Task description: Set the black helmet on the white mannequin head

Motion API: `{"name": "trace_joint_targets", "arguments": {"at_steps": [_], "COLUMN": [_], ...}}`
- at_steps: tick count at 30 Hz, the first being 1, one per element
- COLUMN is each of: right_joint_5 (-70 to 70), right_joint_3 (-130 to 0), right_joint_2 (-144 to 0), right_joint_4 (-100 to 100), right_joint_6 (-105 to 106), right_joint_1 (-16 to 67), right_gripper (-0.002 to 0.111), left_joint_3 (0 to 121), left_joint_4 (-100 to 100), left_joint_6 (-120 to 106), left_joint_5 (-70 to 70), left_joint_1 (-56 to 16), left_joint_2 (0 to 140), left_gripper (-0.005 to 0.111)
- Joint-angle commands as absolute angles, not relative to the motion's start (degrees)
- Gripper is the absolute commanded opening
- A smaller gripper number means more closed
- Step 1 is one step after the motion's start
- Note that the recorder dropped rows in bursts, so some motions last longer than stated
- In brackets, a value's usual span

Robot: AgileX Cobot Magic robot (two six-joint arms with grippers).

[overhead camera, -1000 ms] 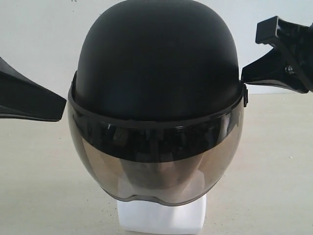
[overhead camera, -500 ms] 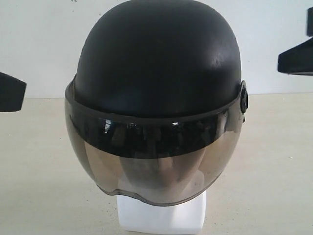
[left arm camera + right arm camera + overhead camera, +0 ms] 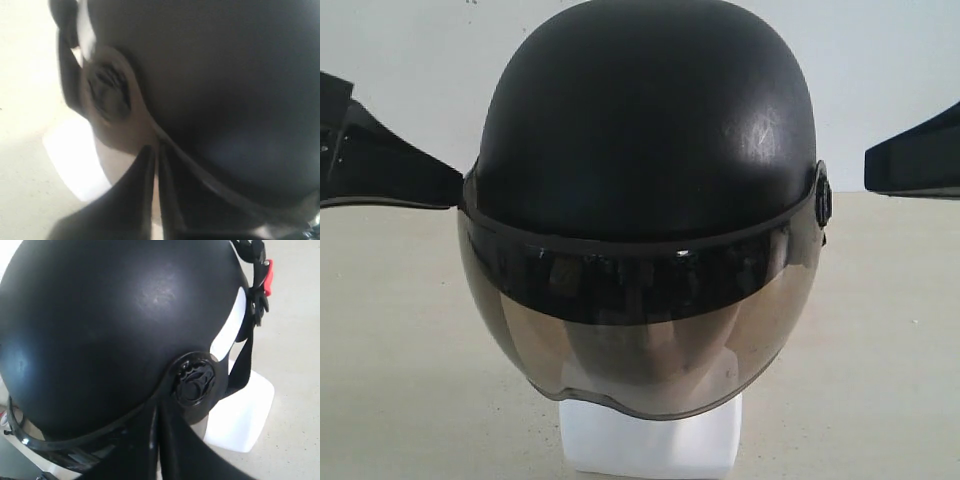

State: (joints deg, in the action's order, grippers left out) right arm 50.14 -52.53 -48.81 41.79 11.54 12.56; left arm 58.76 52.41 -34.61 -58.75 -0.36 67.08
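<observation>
As black helmet (image 3: 640, 120) sits fully on white mannequin head (image 3: 650, 450), left hand (image 3: 448, 187) and right hand (image 3: 876, 165) flank it, closed and empty, probably for nudging.

A: Any lettering or logo on the black helmet (image 3: 645, 120)?
B: None that can be read, on the shell or the visor (image 3: 640, 340).
A: And the round knob (image 3: 194, 379) at the visor's hinge?
B: Raised moulding, not legible as letters. The white mannequin head (image 3: 650, 450) bears no readable mark either.
</observation>
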Motion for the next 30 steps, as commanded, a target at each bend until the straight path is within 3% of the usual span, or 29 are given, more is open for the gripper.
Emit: {"name": "trace_joint_targets", "arguments": {"at_steps": [1,11,30], "right_joint_5": [50.95,51.62,44.59], "right_joint_3": [-52.63,-52.63,-52.63], "right_joint_2": [-48.69,-48.69,-60.07], "right_joint_4": [41.17,40.31,42.93], "right_joint_6": [11.01,11.01,15.11], "right_joint_1": [12.58,12.58,12.58], "right_gripper": [0.0,0.0,0.0], "left_joint_3": [62.08,67.78,68.89], "left_joint_4": [52.88,51.56,51.61], "left_joint_6": [-35.66,-35.43,-36.09], "left_joint_5": [-55.78,-54.56,-67.55], "left_joint_1": [-0.57,-0.57,-0.57], "left_joint_2": [70.39,73.81,77.42], "left_gripper": [0.004,0.004,0.004]}}
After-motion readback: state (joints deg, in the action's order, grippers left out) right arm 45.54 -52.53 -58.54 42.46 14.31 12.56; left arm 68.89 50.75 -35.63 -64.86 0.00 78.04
